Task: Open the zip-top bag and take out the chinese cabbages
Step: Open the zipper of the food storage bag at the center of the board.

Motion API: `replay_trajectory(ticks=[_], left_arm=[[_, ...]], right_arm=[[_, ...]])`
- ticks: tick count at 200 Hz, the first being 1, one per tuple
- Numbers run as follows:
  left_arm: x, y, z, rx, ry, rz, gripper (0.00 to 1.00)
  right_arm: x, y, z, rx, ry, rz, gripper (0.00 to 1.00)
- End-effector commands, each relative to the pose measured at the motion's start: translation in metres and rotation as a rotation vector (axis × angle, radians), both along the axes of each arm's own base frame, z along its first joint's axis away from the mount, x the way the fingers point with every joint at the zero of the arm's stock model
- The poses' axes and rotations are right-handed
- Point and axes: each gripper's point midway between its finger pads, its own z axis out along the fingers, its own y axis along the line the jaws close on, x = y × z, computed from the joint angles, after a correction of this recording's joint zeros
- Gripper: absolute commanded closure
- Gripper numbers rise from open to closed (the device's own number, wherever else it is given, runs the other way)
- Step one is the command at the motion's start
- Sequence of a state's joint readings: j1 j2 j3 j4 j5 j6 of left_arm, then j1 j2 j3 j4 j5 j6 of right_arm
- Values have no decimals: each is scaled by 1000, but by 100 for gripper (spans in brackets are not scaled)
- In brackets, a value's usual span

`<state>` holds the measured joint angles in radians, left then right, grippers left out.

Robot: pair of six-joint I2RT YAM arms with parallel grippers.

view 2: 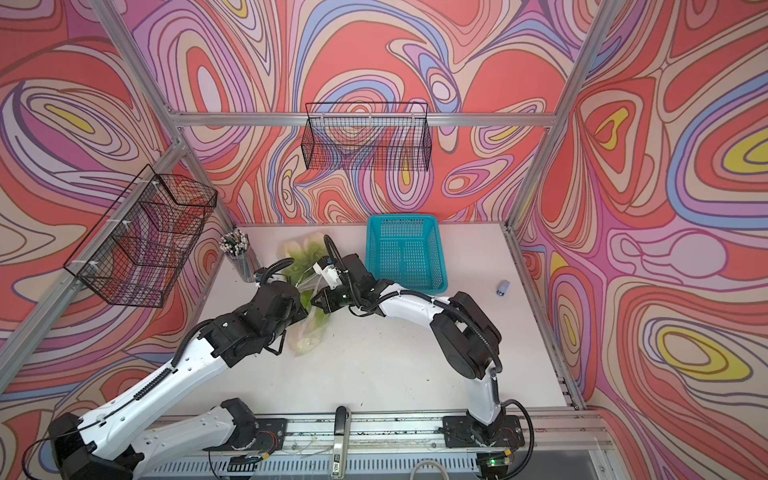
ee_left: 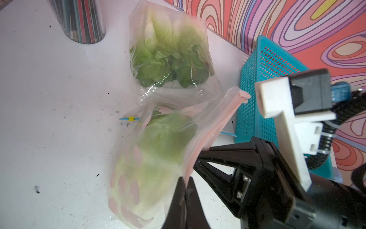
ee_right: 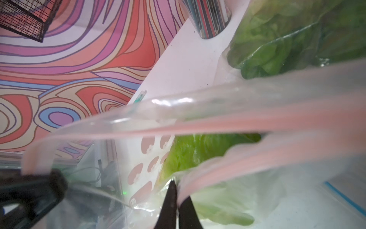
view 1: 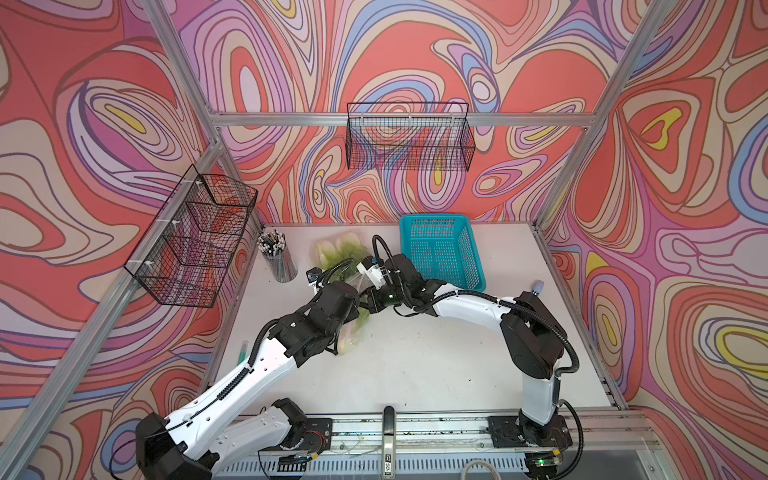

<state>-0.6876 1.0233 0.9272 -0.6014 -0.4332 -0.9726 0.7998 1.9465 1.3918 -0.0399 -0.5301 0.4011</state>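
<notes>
Two units: left end effector (ee_left: 186, 181) and right end effector (ee_right: 178, 192) each clamp a pink lip of the zip-top bag (ee_left: 126, 178) (chinese cabbage (ee_left: 158, 142) inside).

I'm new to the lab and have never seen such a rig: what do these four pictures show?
Two robot arms work at a white table. Two pictures look down from overhead; two come from cameras on the wrists. On the table lie a zip-top bag holding chinese cabbages, a second bag of greens, a blue basket and a cup of pencils. The left tool and the right tool each pinch one pink lip of the zip-top bag, whose mouth gapes.
</notes>
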Motion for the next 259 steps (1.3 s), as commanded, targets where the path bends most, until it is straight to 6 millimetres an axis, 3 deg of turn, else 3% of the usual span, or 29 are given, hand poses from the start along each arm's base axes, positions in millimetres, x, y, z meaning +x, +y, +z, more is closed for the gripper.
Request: replay_trajectory(ticks=[1, 86, 159, 166, 191, 219, 224, 259], left_arm=[[1, 8, -5, 37, 12, 52, 100], [5, 11, -11, 68, 19, 87, 100], [7, 5, -12, 57, 18, 75, 100], [7, 5, -13, 60, 19, 73, 100], [6, 3, -14, 56, 25, 66, 100], [7, 0, -12, 46, 17, 58, 100], [7, -1, -12, 44, 16, 58, 100], [7, -4, -11, 29, 15, 52, 100]], right_arm=[[-2, -13, -2, -83, 4, -33, 100], [-24, -64, -23, -308, 96, -114, 100], [-19, -107, -47, -548, 106, -234, 100], [-18, -107, -44, -547, 100, -242, 100], [-9, -102, -19, -505, 57, -264, 81], [2, -95, 17, -430, -5, -298, 62], [2, -94, 37, -386, -33, -307, 59], [1, -66, 86, -163, -72, -269, 57]])
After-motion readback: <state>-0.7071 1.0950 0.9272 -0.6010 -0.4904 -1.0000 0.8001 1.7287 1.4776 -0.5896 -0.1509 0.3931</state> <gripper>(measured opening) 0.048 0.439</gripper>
